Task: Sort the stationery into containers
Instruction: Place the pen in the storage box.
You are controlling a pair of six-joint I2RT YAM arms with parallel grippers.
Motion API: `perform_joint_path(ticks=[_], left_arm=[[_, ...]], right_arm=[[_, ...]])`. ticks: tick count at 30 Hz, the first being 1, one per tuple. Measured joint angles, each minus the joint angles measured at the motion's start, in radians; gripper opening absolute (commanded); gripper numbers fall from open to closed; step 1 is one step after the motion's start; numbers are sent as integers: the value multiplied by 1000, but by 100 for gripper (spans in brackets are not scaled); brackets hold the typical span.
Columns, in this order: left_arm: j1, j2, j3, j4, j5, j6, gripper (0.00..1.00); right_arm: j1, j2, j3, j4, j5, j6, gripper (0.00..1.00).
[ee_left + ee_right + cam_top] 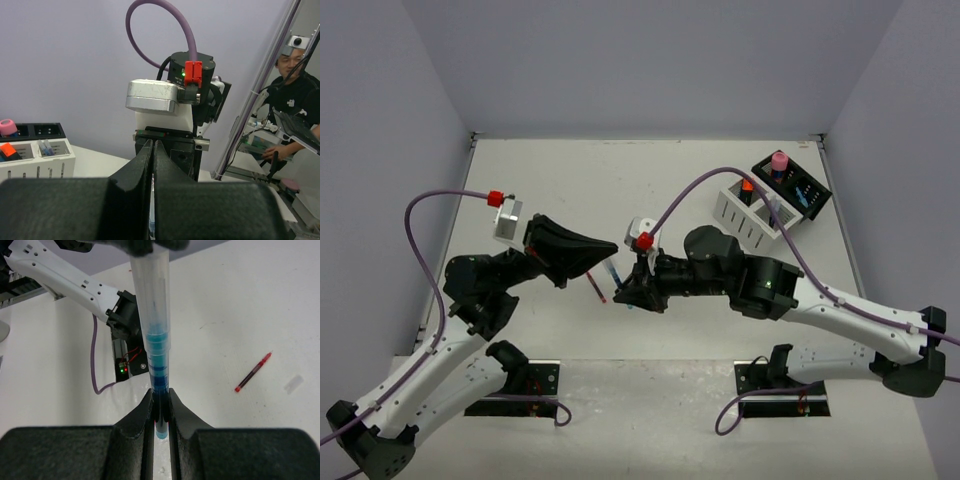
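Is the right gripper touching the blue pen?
Touching. Right wrist view: the right gripper has both fingers pressed against the blue pen, no gap either side.

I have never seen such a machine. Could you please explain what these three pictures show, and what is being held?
Two robot arms stand at a white table. One picture looks down from above; the other two come from cameras on each wrist. The right gripper has its jaws shut on a blue pen. The left gripper is also shut, at the pen's other end. A red pen lies on the table. At the far right stand a white box and a black box with stationery inside.
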Motion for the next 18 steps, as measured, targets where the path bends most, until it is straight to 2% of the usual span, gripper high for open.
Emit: perform_joint_path(ticks=[4, 5, 8, 10, 11, 13, 14, 18], left_arm=[[-9, -2, 0, 16, -28, 3, 1], [-11, -5, 7, -5, -39, 9, 5], [-22, 0, 85, -178, -74, 65, 48], [-35, 24, 185, -332, -103, 99, 62], [-40, 44, 245, -393, -132, 116, 79], [-43, 75, 358, -497, -199, 143, 96], [-43, 87, 414, -554, -239, 155, 100], [-45, 55, 570, -739, -508, 206, 100]], right_arm=[[-9, 32, 41, -26, -17, -3, 0], [-11, 34, 35, -17, -18, -3, 0], [-32, 25, -48, 102, -13, 1, 0], [-61, 24, -112, 184, 7, 13, 0], [-76, 24, -146, 220, 21, 20, 0], [-103, 24, -203, 262, 45, 34, 0], [-114, 24, -227, 279, 56, 41, 0], [-204, 17, -275, 305, 112, 76, 0]])
